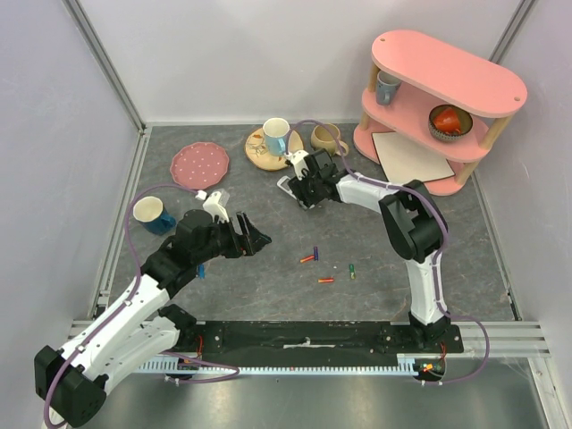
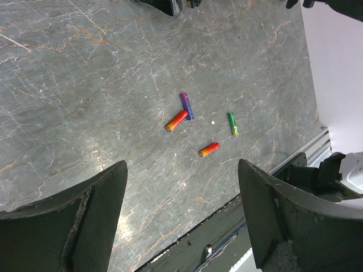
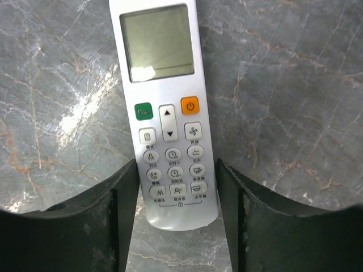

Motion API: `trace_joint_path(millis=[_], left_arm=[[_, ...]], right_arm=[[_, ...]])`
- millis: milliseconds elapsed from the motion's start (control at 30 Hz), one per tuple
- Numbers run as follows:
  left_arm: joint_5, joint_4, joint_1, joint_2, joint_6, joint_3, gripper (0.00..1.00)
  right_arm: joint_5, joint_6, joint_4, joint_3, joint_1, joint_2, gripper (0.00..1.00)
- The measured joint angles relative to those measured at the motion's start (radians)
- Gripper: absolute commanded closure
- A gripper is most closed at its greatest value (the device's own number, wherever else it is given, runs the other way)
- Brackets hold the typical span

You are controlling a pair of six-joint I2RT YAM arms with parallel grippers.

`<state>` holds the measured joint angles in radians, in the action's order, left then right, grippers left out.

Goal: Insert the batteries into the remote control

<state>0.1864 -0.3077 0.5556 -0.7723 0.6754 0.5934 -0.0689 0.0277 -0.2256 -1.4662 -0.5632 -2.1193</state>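
Right wrist view: remote control [image 3: 167, 113] lies face up on the grey table [image 3: 295, 85], screen end away from the camera, button end sitting between the two fingers [image 3: 113, 226] of the right gripper [image 3: 177, 165]. Fingers are right up against the remote's long sides (contact or just a sliver of gap, cannot tell), so whether it is truly pinched I cannot tell. The remote's far end is cut off by the frame edge.

Top view: the remote is mostly hidden under the right gripper [image 1: 308, 186]; only a white corner shows.

Four batteries [image 1: 326, 280] lie loose on the table, well apart from the remote on its base-ward side. A red-orange [image 2: 176, 120] and a blue-purple one [image 2: 186, 106] touch at one end; another orange one [image 2: 209, 149] and a green one [image 2: 232, 123] lie apart.

Left gripper [image 2: 181, 170] hangs left of and base-ward from the remote, fingers spread wide, nothing between them. Small blue object [image 1: 200, 271] by the left arm, too small to identify.
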Motion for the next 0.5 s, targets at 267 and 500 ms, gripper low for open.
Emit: trace_joint_path(millis=[267, 500], left_arm=[[0.0, 0.0, 0.0, 0.006, 0.001, 0.0, 0.16], [-0.006, 0.001, 0.0, 0.018, 0.011, 0.0, 0.17]], right_arm=[[0.008, -0.104, 0.076, 0.158, -0.001, 0.098, 0.65], [0.089, -0.283, 0.09, 0.327, -0.029, 0.231, 0.65]])
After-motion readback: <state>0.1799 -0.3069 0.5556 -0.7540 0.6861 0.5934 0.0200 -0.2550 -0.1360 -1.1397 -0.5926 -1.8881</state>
